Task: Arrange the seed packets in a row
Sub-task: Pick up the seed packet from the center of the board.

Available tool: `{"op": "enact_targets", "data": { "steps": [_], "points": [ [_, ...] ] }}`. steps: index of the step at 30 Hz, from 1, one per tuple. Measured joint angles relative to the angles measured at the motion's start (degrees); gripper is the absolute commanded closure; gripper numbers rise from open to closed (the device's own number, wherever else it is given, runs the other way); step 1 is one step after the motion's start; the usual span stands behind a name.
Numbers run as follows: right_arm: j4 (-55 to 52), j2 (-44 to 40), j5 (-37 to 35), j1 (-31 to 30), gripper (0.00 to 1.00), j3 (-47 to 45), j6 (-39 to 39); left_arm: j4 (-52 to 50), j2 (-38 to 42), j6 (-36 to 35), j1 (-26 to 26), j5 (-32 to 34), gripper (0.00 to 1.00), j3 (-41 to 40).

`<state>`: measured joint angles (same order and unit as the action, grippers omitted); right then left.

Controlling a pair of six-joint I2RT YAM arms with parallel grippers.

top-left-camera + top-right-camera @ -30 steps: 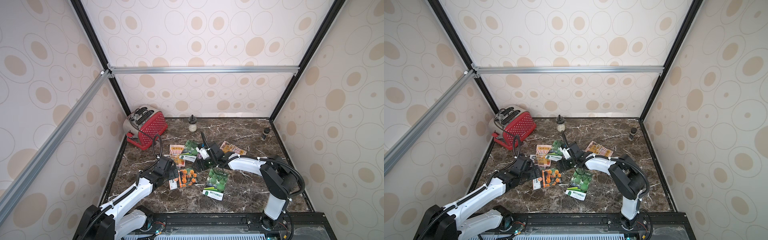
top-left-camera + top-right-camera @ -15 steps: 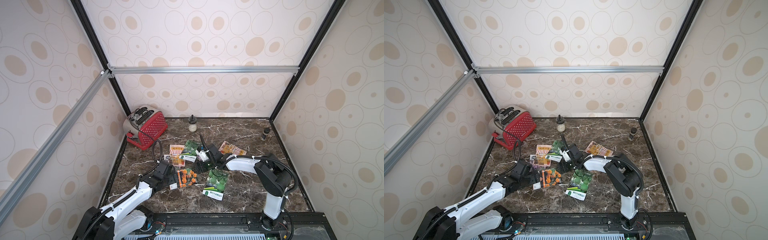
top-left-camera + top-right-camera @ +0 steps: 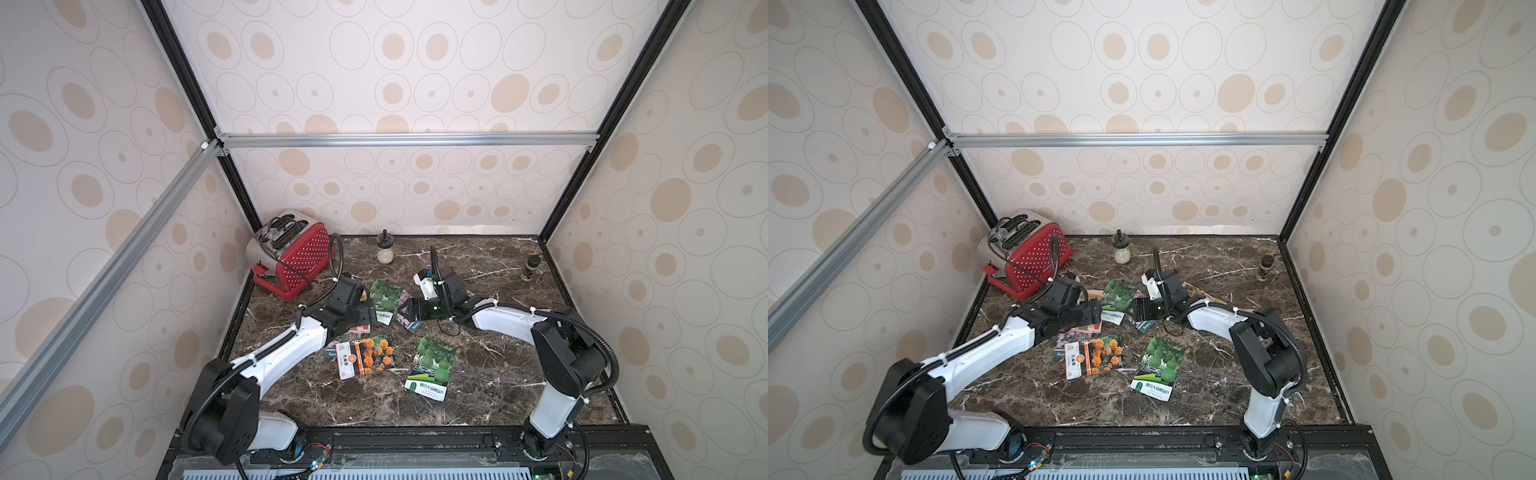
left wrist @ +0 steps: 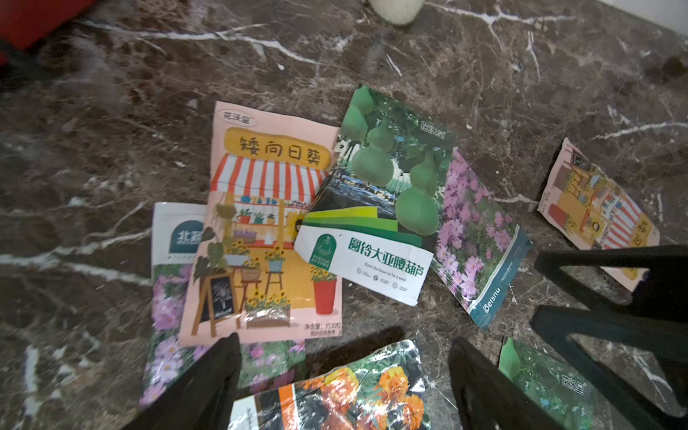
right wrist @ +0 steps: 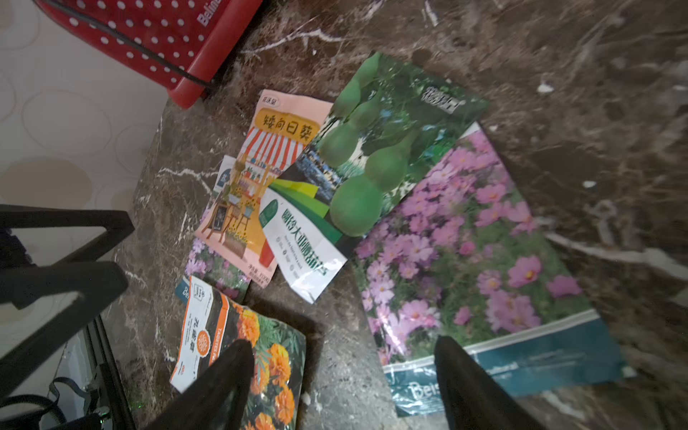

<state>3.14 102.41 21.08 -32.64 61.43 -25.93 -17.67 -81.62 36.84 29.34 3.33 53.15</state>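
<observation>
The seed packets (image 3: 384, 297) lie scattered on the marble desk (image 3: 498, 374) at mid-frame in both top views. A marigold packet (image 3: 365, 357) and a gourd packet (image 3: 432, 368) sit apart, below an overlapping heap. The left tool (image 4: 344, 340) and the right tool (image 5: 342, 342) hang beside that heap, both released, fingers spread, grasping nothing.
</observation>
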Motion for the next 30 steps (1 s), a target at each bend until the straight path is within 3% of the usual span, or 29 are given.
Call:
{"op": "enact_targets", "data": {
  "steps": [10,18,26,30],
  "points": [
    [-1.18,8.46,0.96,0.52,0.28,9.88,-1.97,5.88,-15.85,-6.54,-1.81,-5.66,0.18,11.30],
    [-0.55,13.33,3.04,0.72,0.38,11.54,-5.05,10.01,-19.28,-6.86,-8.52,-9.86,0.49,10.75],
    [2.29,16.37,5.07,0.74,0.48,11.54,-9.46,12.92,-27.74,-6.64,-8.98,-13.55,0.67,12.15],
    [5.25,17.62,5.90,0.74,0.51,11.54,-11.80,14.36,-29.53,-6.32,-8.98,-14.86,0.82,12.13]
  ]
}}
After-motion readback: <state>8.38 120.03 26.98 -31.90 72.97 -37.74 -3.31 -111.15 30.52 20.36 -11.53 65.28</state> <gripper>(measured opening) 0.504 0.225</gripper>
